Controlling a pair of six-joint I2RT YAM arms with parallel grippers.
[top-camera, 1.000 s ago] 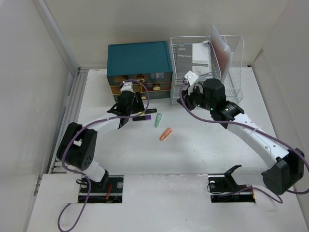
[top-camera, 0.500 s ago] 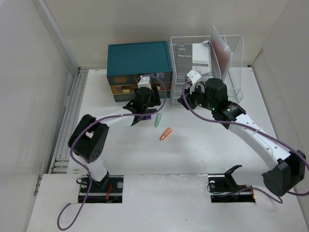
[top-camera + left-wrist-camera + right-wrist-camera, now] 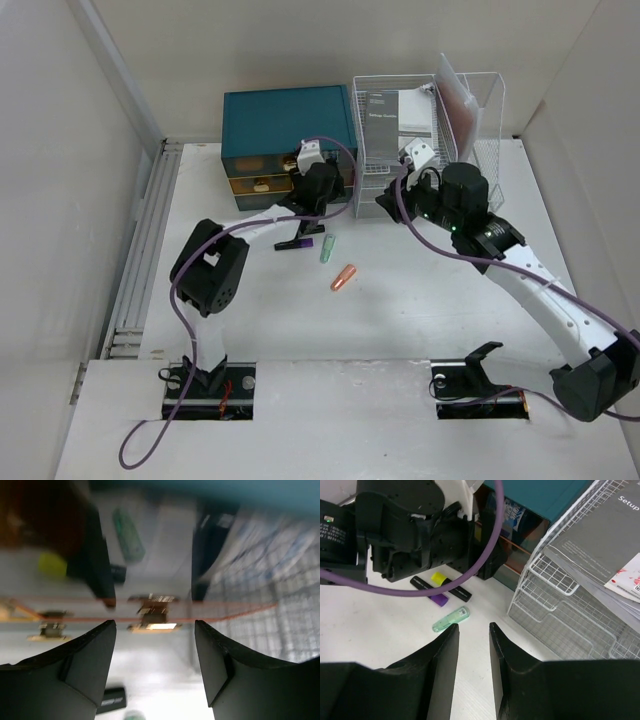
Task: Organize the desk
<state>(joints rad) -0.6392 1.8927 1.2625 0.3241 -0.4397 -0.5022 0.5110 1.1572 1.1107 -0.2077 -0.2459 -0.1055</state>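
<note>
As the left arm [image 3: 250,222] finishes its slide rightward along the front of the teal drawer cabinet [image 3: 288,120], the overhead view has its wrist parked at the cabinet's lower right corner, just beside the white wire file rack [image 3: 425,150]. A second ago it was over by the middle of the drawers. It's stretched long and low across the bench [image 3: 420,330].

The strays look unmoved: a black highlighter with a yellow band [image 3: 312,231], a small purple marker [image 3: 290,243], a mint-green tube [image 3: 328,249] and an orange cap-like piece [image 3: 343,277] all lie loose in front of the cabinet. So nothing's tidied yet; my read is that it's lining up on a drawer. The right arm [image 3: 520,275] has eased back a touch, its wrist hovering by the rack.

Over to the left wrist view, which is blurred: jaws spread wide and empty, with what looks like a brass drawer pull [image 3: 150,625] framed between them and rack mesh off to one side.

Right wrist view: jaws parted only narrowly, holding nothing, aimed down at bare bench near the green tube [image 3: 451,618], with the highlighter [image 3: 438,577] just beyond.
</note>
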